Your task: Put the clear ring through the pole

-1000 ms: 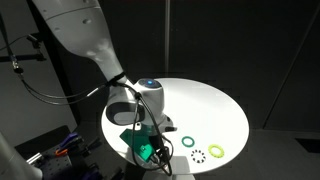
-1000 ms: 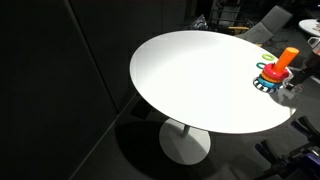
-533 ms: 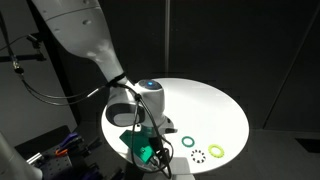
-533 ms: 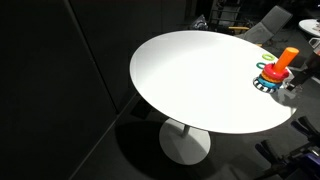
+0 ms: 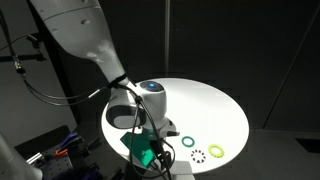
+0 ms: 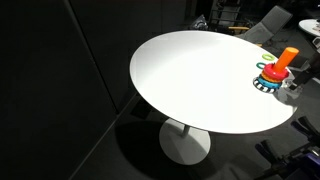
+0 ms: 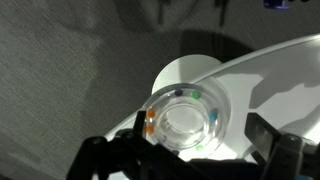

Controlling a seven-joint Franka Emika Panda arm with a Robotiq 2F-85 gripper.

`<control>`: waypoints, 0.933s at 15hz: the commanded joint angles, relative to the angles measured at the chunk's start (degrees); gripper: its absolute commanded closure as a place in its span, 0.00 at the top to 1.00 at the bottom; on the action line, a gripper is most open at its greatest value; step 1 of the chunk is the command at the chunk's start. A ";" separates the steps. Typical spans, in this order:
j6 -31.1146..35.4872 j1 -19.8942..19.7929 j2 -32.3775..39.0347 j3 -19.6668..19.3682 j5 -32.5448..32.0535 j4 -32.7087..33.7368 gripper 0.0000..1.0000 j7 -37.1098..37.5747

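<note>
The clear ring [image 5: 198, 155] lies on the white round table [image 5: 215, 105] near its front edge, under my gripper, to one side of a dark green ring [image 5: 188, 142] and a yellow-green ring [image 5: 216, 150]. In the wrist view the clear ring [image 7: 185, 118] fills the middle, with coloured dots in its rim, at the table's edge. My gripper [image 5: 143, 152] hangs at the table's edge beside the rings. Its dark fingers [image 7: 195, 157] stand wide apart either side of the ring, open and holding nothing. The orange pole [image 6: 285, 60] stands on its black-and-white spotted base [image 6: 267, 84] near my gripper.
The table's edge [image 7: 262, 68] curves through the wrist view, with grey floor and the table's round white foot [image 7: 190, 70] beyond it. The foot also shows in an exterior view [image 6: 185, 142]. Cables and dark clutter [image 5: 60, 145] sit beside the arm.
The arm's wrist and gripper have shifted very slightly downward. The rings and the pole have not moved.
</note>
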 commanded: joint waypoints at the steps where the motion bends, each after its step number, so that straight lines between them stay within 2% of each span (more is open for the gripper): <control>1: -1.48 -1.53 0.00 0.47 -1.49 1.05 1.00 0.34; 14: -1.20 -2.37 1.94 0.59 -1.40 2.17 1.00 0.37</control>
